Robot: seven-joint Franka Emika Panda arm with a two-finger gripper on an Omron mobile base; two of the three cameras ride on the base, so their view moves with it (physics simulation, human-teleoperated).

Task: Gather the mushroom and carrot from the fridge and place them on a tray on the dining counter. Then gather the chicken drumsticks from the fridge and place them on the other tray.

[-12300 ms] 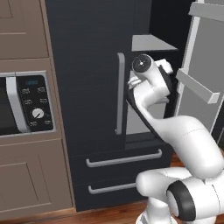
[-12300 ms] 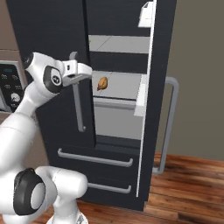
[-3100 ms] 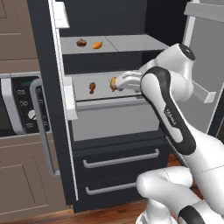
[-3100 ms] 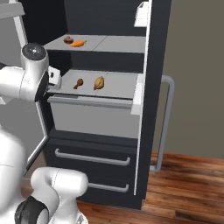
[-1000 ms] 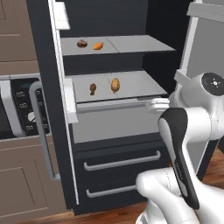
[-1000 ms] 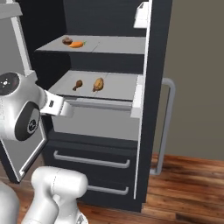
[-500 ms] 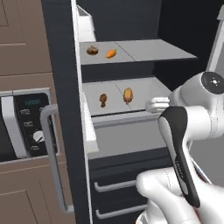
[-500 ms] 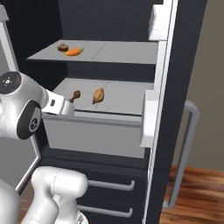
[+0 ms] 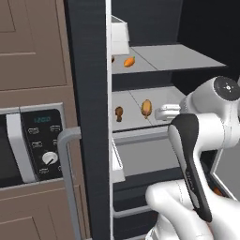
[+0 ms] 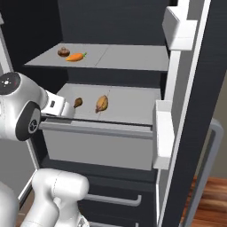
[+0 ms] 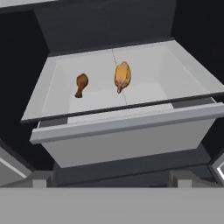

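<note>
Carrot (image 10: 75,56) and mushroom (image 10: 63,51) come first in the task, and both sit on the fridge's (image 9: 89,93) upper shelf (image 10: 133,57), toward the upper left of the right base view, with the mushroom just behind and to the left of the carrot.

Nearest the camera, the gripper (image 11: 111,181) hangs in front of the lower compartment with its jaws spread wide and nothing between them; its light grey fingertips (image 11: 39,180) rise at the bottom of the hand view. Just beyond it is the pale front lip of the lower shelf (image 11: 127,127), and on that shelf lie the two chicken drumsticks: the smaller, darker drumstick (image 11: 81,84) at centre left and the larger golden drumstick (image 11: 122,75) just to its right, apart from each other.

The likely trouble is that the hand is aimed at the drumstick level, while the vegetables lie a shelf higher and deeper. Rising to them, the fingers or wrist could knock the front edge of the upper shelf. The carrot and mushroom also lie close together, so wide jaws might shove one while closing on the other, and the rounded mushroom could roll toward the back.

The carrot's long axis runs nearly left to right in the right base view, tip to the left and green top to the right, slightly raised. A grip across its narrow width looks safest.
</note>
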